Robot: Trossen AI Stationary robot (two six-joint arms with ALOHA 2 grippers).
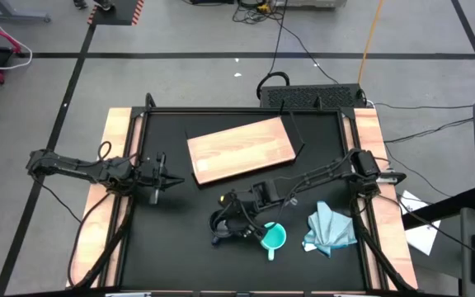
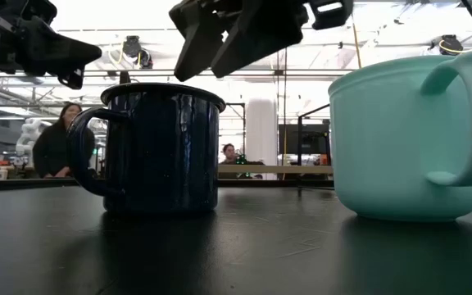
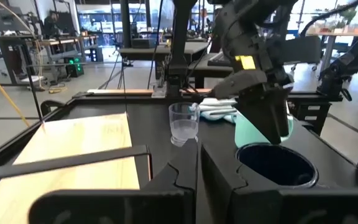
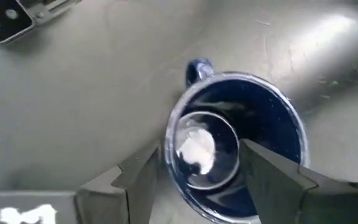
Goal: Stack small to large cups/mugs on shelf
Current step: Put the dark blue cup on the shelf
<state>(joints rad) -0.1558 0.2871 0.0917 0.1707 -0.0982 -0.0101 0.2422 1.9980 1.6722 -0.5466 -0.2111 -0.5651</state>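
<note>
The black mug (image 2: 162,147) stands upright on the black table, and its inside (image 4: 260,118) shows from above in the right wrist view. My right gripper (image 4: 201,155) hovers open just above its rim, one finger over the hollow and one outside the wall; it also shows in the low view (image 2: 211,65). The turquoise mug (image 2: 416,139) stands upright beside the black one. The clear glass cup (image 3: 183,122) stands upright on the table in front of the wooden shelf (image 1: 242,148). My left gripper (image 3: 197,180) waits shut at the table's left (image 1: 162,175).
A light-blue cloth (image 1: 330,229) lies crumpled near the table's right edge, past the turquoise mug (image 1: 272,238). The shelf lies flat in the far middle of the table. People sit in the room behind the table (image 2: 56,139).
</note>
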